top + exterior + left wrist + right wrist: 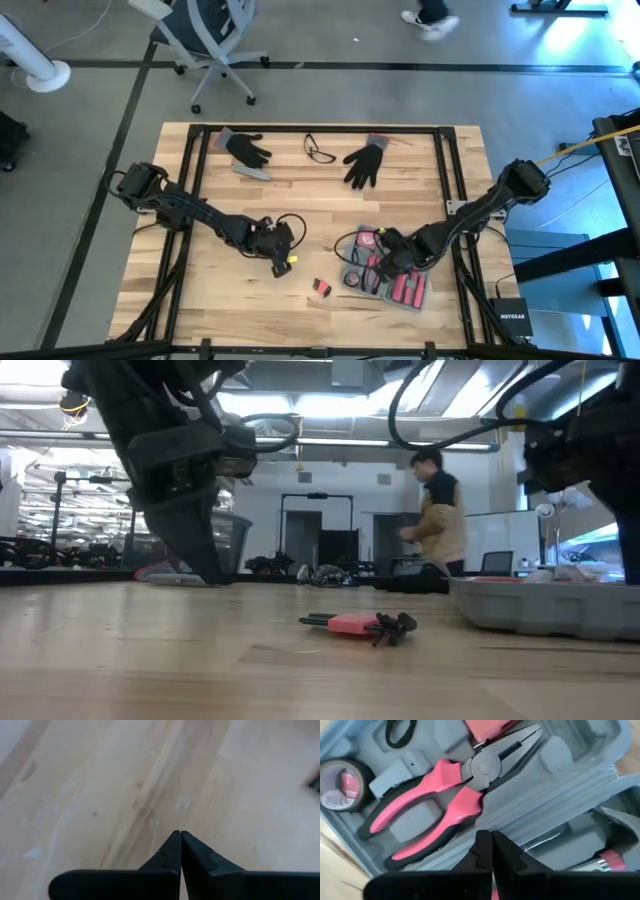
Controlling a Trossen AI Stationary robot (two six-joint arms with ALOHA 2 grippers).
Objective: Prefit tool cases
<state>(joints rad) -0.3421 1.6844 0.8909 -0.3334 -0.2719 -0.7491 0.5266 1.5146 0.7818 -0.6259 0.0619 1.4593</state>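
- The tool case (pixel 392 280) is lying open on the surface at the near right, with pink-handled tools sitting in several of its moulded recesses.
- The right pincer (pixel 491 851) is hovering just over the case with its fingers pressed shut on nothing.
- The left pincer (pixel 180 847) is pointing down at bare wood near the middle of the surface, also shut and empty.
- A small pink hex-key set (pixel 322 289) is lying loose on the wood between the two pincers, outside the case, so the fitting looks partly done, with at least this piece left to seat.
- The right wrist view is showing what the overhead cannot: pliers (pixel 447 800) seated in their recess and a roll of tape sitting in a corner pocket.
- The low view is showing the hex keys fanned out on the wood and a person (pixel 436 510) standing in the room behind, well away from the arms.
- The overhead is showing two black gloves (pixel 368 160) and glasses (pixel 318 150) at the far edge.
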